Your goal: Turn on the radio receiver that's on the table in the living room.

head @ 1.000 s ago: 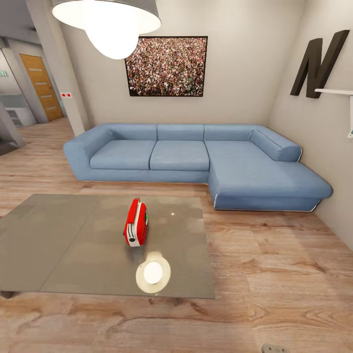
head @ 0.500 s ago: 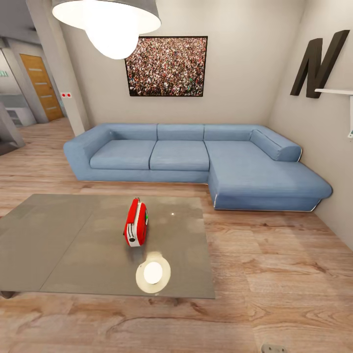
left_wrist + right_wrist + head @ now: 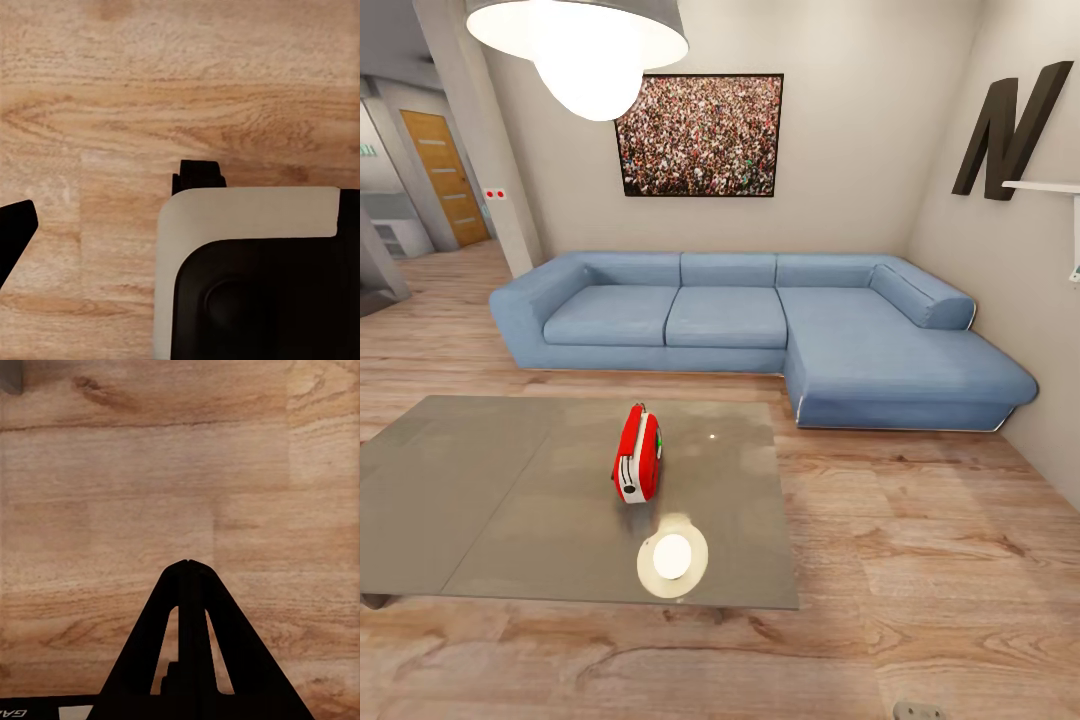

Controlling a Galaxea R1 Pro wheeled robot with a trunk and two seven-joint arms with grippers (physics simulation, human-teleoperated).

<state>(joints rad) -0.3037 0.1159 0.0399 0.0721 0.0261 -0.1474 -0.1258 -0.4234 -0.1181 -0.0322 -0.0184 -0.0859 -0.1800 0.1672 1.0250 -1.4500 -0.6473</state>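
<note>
The radio receiver (image 3: 638, 455) stands on edge near the middle of the low grey table (image 3: 480, 500), red face with a white side and a thin wire handle on top. In the left wrist view my left gripper (image 3: 187, 199) hangs over the wood floor with its jaws spread wide; one dark fingertip (image 3: 15, 232) shows at the edge. My right gripper (image 3: 187, 564) is shut, its two fingers meeting in a point above the floor with nothing between them. Both are away from the radio.
A blue L-shaped sofa (image 3: 760, 320) runs behind the table below a framed crowd picture (image 3: 700, 135); a dark letter N (image 3: 1010, 115) hangs on the right wall. A pendant lamp (image 3: 580, 40) hangs overhead, mirrored on the tabletop. Light wood floor (image 3: 920, 560) lies right of the table. My white-and-black base (image 3: 255, 277) sits under the left gripper.
</note>
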